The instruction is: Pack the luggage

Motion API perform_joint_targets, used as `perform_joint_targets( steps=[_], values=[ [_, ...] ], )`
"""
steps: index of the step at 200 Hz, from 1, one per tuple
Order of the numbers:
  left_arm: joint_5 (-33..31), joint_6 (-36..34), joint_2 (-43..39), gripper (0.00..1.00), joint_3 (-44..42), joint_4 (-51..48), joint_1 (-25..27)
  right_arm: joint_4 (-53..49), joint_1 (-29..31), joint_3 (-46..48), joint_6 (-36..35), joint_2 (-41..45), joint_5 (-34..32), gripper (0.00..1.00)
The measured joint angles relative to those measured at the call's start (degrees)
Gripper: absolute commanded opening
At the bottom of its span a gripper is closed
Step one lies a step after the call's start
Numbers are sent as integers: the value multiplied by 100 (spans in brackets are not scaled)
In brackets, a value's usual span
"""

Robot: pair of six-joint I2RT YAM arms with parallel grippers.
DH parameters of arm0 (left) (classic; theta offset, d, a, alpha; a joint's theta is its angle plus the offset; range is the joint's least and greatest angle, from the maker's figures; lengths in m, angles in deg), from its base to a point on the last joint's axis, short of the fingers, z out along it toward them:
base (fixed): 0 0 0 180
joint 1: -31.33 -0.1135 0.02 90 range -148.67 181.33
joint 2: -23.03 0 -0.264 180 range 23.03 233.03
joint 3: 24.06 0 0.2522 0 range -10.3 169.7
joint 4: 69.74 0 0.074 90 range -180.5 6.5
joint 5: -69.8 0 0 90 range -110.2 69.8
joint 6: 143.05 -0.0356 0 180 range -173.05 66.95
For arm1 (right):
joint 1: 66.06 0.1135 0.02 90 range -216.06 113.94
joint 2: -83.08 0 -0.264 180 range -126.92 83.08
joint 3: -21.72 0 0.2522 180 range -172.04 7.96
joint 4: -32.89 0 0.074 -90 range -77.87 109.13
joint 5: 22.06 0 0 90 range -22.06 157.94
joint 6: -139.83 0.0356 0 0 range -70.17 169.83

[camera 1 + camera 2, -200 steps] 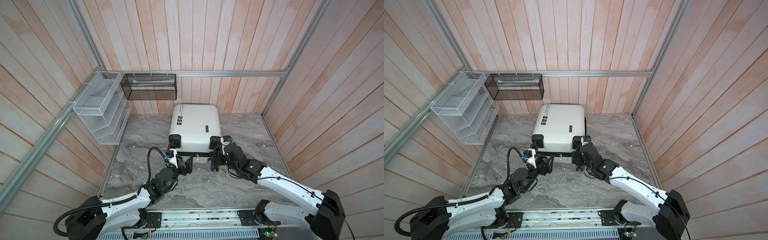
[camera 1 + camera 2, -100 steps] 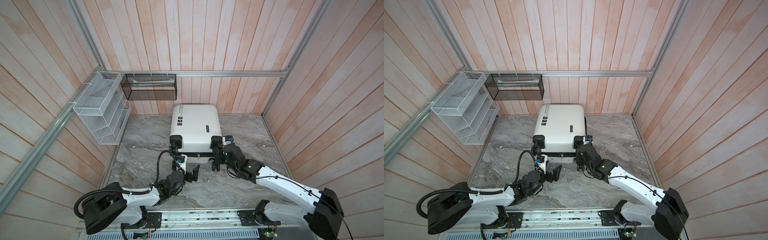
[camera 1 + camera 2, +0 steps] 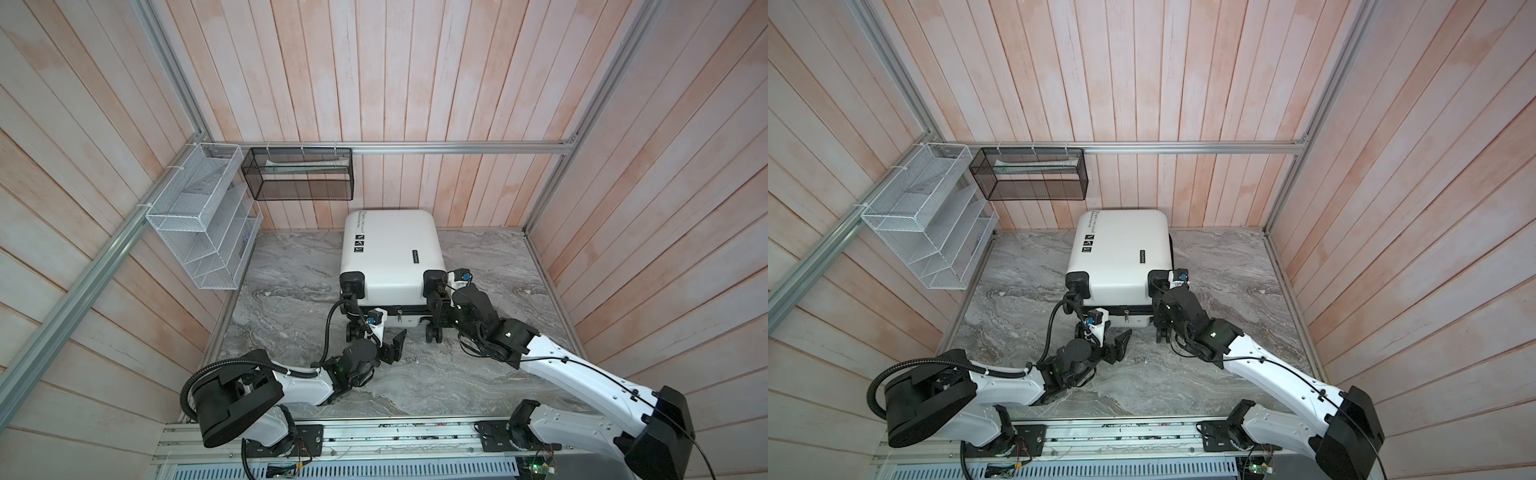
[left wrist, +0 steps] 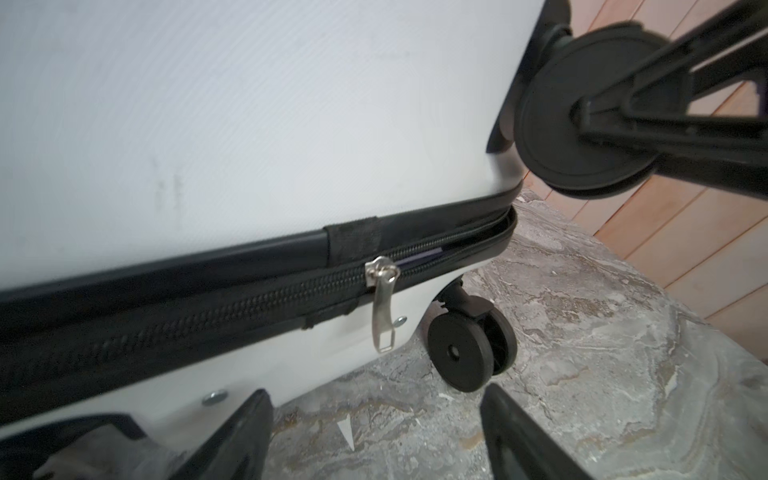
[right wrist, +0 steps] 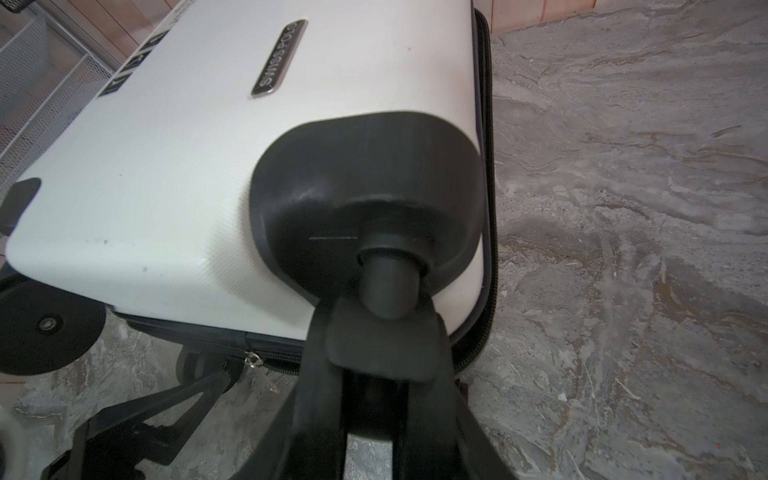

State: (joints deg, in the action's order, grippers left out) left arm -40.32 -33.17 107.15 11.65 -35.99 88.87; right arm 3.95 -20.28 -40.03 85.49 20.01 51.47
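Lying flat on tabletop (image 3: 478, 374) by back wall in both top views: luggage (image 3: 390, 249) (image 3: 1121, 249); lettering too small to read. L end effector (image 3: 392, 351) sits further from its near edge than 1 s ago. L wrist: jaws apart, empty, zip pull (image 4: 384, 316) ahead. R wrist: "SWISSPOLO" badge (image 5: 278, 58); R end effector (image 5: 380, 324) clamped on luggage's caster wheel.

White wire rack (image 3: 199, 216) and black mesh basket (image 3: 299, 174) hang on wood-panelled walls (image 3: 415, 83).

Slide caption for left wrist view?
Open left gripper faces the zipper pull on the partly unzipped luggage.
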Motion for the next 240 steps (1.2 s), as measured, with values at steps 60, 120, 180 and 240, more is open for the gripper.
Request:
perform_joint_targets(
  steps=[60,120,180,240],
  values=[
    [229,-37,450,61,179,341,-170,-98,48,-28,20,13,-2,0],
    [323,87,833,58,179,793,-299,-96,68,-28,39,13,-13,0],
    [509,138,1198,51,201,1108,-424,-70,74,-28,50,13,-24,0],
    [560,243,1298,47,203,1561,-466,-50,96,-28,83,11,-46,0]
  ],
)
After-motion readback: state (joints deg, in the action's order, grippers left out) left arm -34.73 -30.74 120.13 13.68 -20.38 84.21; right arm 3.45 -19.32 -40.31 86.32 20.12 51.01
